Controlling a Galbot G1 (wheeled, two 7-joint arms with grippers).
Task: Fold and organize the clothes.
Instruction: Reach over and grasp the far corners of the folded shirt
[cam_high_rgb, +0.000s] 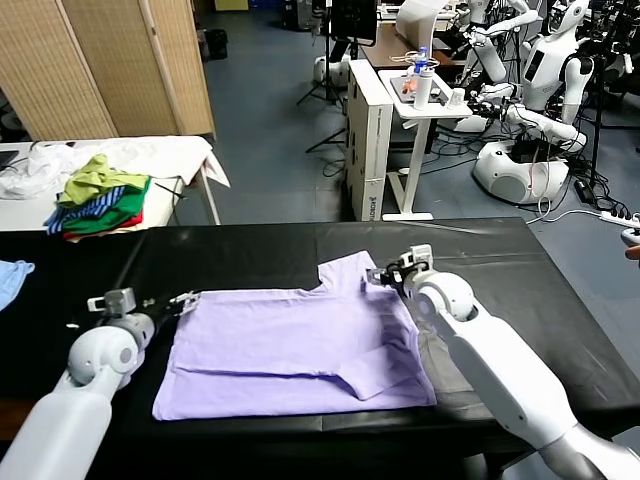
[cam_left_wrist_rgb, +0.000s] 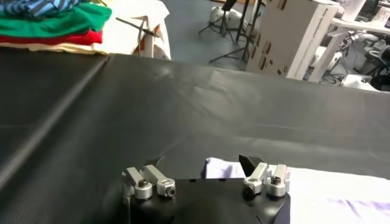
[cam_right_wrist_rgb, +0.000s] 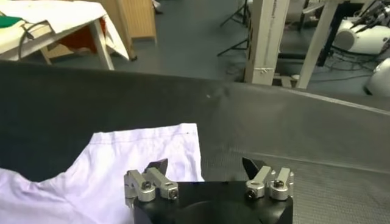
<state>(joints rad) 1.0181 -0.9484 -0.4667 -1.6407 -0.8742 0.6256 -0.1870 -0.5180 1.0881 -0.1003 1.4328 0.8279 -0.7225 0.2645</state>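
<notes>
Lavender T-shirt (cam_high_rgb: 300, 345), open left claw (cam_high_rgb: 186, 299), right claw (cam_high_rgb: 385, 277) flanking

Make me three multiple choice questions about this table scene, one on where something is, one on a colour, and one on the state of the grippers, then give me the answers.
1. Where does the heap of green, yellow, striped and red garments lie?
A. on the black table
B. on the white side table at the robot's far left
C. on the floor

2. What colour is the thin short-sleeved T-shirt spread on the black table?
A. pale lavender
B. bright orange
C. dark brown

3. How do the fingers of the left gripper and the right gripper stand?
A. both shut on fabric
B. only the right shut
C. both open, holding nothing

Answers:
1 B, the heap sits on the white top beyond the black one.
2 A, the head view shows a light purple shirt.
3 C, each wrist view shows the fingers apart at a shirt edge.
</notes>
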